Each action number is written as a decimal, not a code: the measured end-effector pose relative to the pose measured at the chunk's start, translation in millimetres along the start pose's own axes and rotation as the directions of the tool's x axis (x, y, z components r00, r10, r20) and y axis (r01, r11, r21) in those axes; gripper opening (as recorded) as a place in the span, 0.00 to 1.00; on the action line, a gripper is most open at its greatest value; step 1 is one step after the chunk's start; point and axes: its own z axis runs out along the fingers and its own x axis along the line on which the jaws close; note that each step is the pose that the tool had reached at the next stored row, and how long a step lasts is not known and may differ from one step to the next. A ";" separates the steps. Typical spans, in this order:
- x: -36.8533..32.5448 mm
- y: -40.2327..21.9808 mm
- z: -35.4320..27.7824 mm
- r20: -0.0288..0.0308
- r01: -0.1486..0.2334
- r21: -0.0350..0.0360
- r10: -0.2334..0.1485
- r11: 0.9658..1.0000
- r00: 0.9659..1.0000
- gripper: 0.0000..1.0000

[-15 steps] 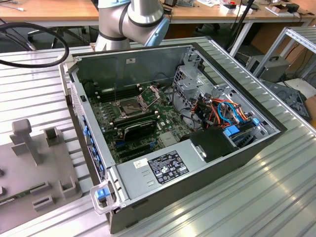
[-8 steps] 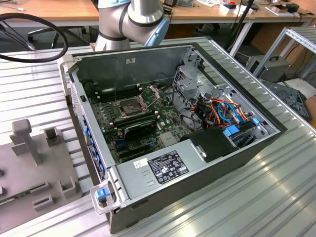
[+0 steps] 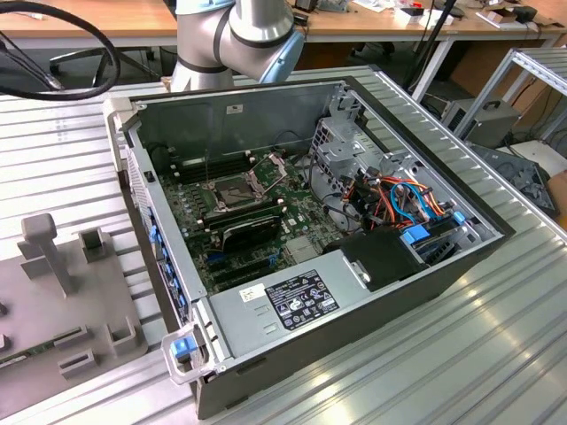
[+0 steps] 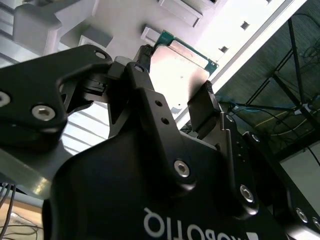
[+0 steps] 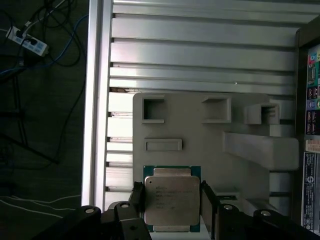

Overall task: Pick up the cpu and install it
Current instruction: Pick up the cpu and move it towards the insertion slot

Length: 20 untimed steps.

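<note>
The cpu [image 5: 172, 200], dull silver top up on its green board, sits between the two black fingers [image 5: 138, 197] of the gripper [image 5: 171, 204], which pinch its opposite edges in both wrist views. Beneath it lies a grey holder block [image 5: 200, 140] on the ribbed metal counter [image 5: 200, 55], beside the open computer case [image 3: 239, 119].

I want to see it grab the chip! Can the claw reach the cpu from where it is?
Yes, already. The claw sits right around the cpu, which it holds above the grey holder, and nothing is in the way between them.
</note>
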 end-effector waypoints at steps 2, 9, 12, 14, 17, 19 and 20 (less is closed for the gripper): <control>-0.1 0.1 -3.0 0.000 0.000 0.000 0.000 1.000 1.000 0.55; -0.3 0.4 -13.0 0.000 0.000 0.000 0.000 1.000 1.000 0.55; -0.6 0.5 -16.9 0.000 0.000 0.000 0.000 1.000 1.000 0.55; -0.9 0.6 -20.4 0.000 0.000 0.000 0.000 1.000 1.000 0.55; -1.2 0.7 -24.2 0.000 0.000 0.000 0.000 1.000 1.000 0.55; -1.5 0.8 -26.7 0.000 0.000 0.000 0.000 1.000 1.000 0.55; -1.6 0.8 -27.8 0.000 0.000 0.000 0.000 1.000 1.000 0.55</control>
